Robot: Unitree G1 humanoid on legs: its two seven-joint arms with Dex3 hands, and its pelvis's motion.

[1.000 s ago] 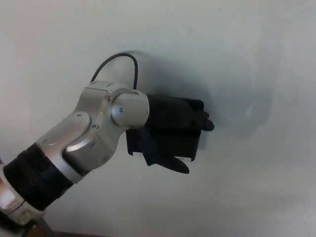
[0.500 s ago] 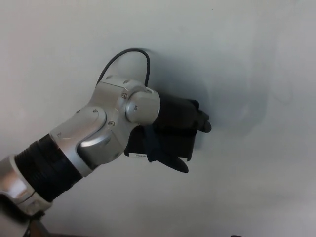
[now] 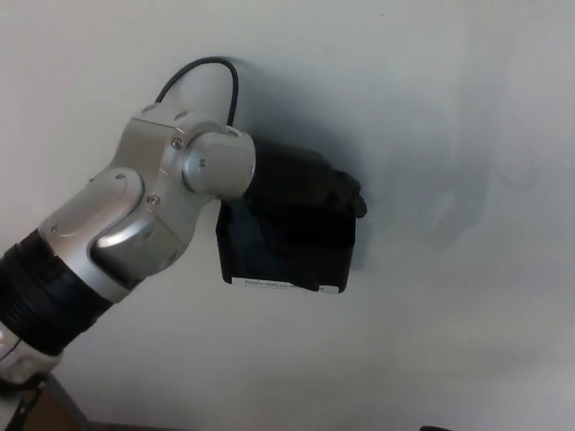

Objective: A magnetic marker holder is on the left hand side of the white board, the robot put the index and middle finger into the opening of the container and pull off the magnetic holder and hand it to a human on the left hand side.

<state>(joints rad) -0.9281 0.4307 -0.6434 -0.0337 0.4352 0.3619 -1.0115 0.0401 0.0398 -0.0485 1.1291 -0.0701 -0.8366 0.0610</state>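
The fingers (image 3: 346, 190) of the left hand (image 3: 301, 193) curl over the top edge of the holder (image 3: 287, 251), and their tips are in front of its top right corner. Black lies on black here, so how close they are cannot be made out. The thumb is lost against the front of the box. By the look of it the hand is not yet closed on the holder, but still moving up and left across it.

The holder is a black, box-shaped container set flat against the whiteboard (image 3: 449, 108), with a pale label strip along its lower edge. It sits just right of the silver wrist (image 3: 180, 193). It has not left the board yet.

As for handling, I judge it a stiff plastic shell, light in itself, with smooth walls that would slip under a plain squeeze. The magnet is the real resistance: it should hold firm and then let go all at once. So the inner lip of the opening is the place to take hold, with the fingers well down inside. Tilting the top edge away from the board ought to break the hold more gently than a straight pull.

The right hand does not show.
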